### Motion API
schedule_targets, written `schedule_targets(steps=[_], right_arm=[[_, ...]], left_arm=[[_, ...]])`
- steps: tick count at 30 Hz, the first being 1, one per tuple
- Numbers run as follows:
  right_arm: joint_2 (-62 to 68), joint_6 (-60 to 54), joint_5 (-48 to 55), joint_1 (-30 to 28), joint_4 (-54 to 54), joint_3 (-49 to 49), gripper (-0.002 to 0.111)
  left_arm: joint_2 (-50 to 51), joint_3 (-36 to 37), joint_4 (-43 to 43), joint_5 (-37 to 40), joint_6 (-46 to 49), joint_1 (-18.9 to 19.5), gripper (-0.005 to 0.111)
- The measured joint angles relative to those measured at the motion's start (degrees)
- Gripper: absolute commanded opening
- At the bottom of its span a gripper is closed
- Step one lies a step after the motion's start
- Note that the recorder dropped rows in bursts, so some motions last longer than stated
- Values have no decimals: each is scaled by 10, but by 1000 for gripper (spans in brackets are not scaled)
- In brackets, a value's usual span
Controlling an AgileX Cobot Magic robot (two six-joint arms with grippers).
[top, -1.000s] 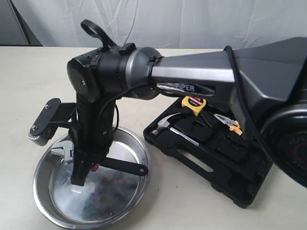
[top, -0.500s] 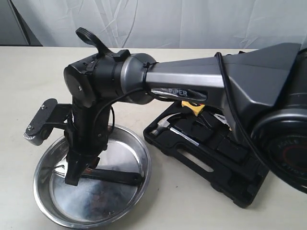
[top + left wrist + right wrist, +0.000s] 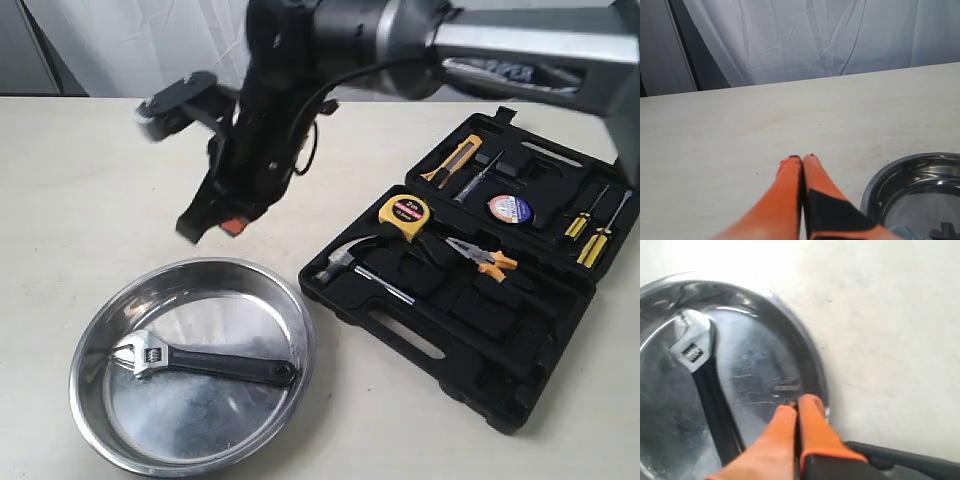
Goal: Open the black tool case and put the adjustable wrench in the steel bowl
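Observation:
The adjustable wrench [image 3: 200,362] lies flat on the bottom of the steel bowl [image 3: 288,300], silver head toward the left, black handle toward the right. The right wrist view also shows the wrench [image 3: 702,372] inside the bowl [image 3: 807,357]. My right gripper [image 3: 203,223] hangs blurred in the air above and behind the bowl, its orange fingers [image 3: 812,422] pressed shut on nothing. The black tool case [image 3: 420,345] lies open at the right with its lid [image 3: 530,150] folded back. My left gripper [image 3: 801,159] is shut over bare table beside the bowl's rim [image 3: 875,182].
The open case holds a yellow tape measure [image 3: 403,212], a claw hammer [image 3: 345,262], orange-handled pliers [image 3: 480,256], a utility knife [image 3: 453,160] and yellow screwdrivers [image 3: 592,225]. The right arm's long grey link crosses the top of the exterior view. A white curtain hangs behind the table.
The right gripper let go of the wrench, rose out of the bowl and swung up and back. The wrench now lies alone in the bowl, and the case is uncovered.

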Motion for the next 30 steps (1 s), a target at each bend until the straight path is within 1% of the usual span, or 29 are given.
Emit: schedule_targets(steps=[5,9,13,14,15,16,17,18,19,20,22,24,26,30], right_arm=[[-42,10,-2,-77,29,9,-1],[-122,16,-43,-122,37,88,-1],[-237,46,-143,-161,40,229,-1],[-305,64,-204,-173,40,316,-1],[-339,70,-235,-176,40,358,-1],[-400,83,-291,-177,40,431,-1],[-431,90,-320,-177,41,469,-1],[-489,102,-372,-177,44,540,-1],[-510,107,-392,-177,44,567,-1],[-554,113,-410,-177,45,623,-1],[-599,117,-405,-177,45,680,-1],[-622,117,-385,-177,46,705,-1],[-630,118,-366,-177,46,709,-1],[-639,118,-366,-177,46,710,-1]], left_arm=[[0,0,0,0,0,0,0],[0,0,0,0,0,0,0],[0,0,0,0,0,0,0],[0,0,0,0,0,0,0],[0,0,0,0,0,0,0],[0,0,0,0,0,0,0],[0,0,0,0,0,0,0],[0,0,0,0,0,0,0],[0,0,0,0,0,0,0],[0,0,0,0,0,0,0],[0,0,0,0,0,0,0],[0,0,0,0,0,0,0],[0,0,0,0,0,0,0],[0,0,0,0,0,0,0]])
